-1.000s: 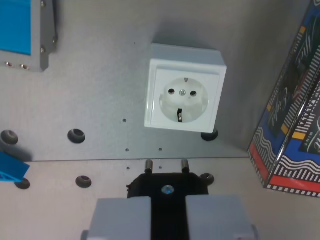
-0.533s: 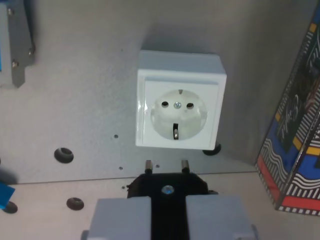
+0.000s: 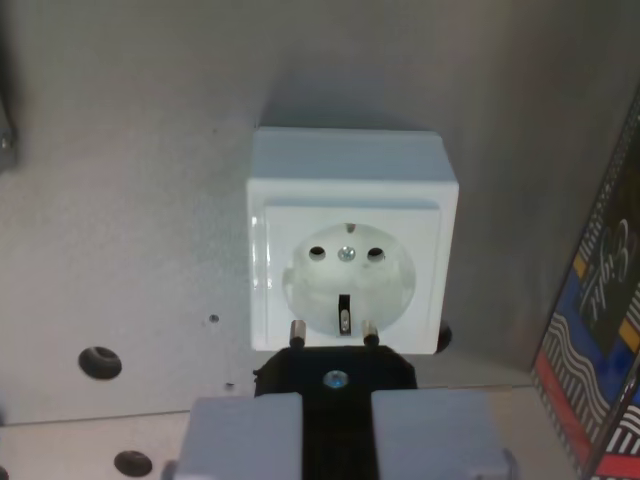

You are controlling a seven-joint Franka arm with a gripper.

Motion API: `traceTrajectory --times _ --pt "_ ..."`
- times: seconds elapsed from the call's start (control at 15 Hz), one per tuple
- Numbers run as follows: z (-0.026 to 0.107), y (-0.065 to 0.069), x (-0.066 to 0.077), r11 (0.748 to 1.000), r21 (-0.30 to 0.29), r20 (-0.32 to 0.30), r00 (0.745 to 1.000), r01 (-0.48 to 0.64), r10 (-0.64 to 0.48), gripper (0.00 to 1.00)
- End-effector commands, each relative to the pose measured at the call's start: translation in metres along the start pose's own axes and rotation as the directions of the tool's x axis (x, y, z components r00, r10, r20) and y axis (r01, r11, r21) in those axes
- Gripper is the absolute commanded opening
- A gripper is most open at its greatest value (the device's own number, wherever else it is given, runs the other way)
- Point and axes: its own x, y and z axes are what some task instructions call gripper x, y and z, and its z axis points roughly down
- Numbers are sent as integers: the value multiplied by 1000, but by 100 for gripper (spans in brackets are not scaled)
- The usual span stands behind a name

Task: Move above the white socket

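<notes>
The white socket (image 3: 352,240) sits on the grey metal plate (image 3: 130,210), filling the middle of the wrist view, its round recess with two holes and a centre screw facing me. My gripper (image 3: 336,425) at the bottom edge is shut on a black plug (image 3: 335,372). The plug's two metal pins point up and overlap the socket's lower edge in the picture. The grey fingers (image 3: 245,435) flank the plug on both sides.
A box with a colourful black, blue and red pattern (image 3: 600,340) stands close at the wrist view's right. Round holes (image 3: 100,362) dot the plate at lower left. A grey bracket edge (image 3: 5,120) shows at the far left.
The camera has moved closer and toward the socket: the socket now appears larger and lower, meeting the plug pins. The blue part and bracket at the left have slid almost out of view.
</notes>
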Motion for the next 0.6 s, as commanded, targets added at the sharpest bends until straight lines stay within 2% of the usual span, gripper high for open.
traceTrajectory --times 0.07,0.6 --pt "11 4 -6 997 38 -104 992 -60 64 0" --pt "24 7 -8 998 33 -110 992 -51 54 0"
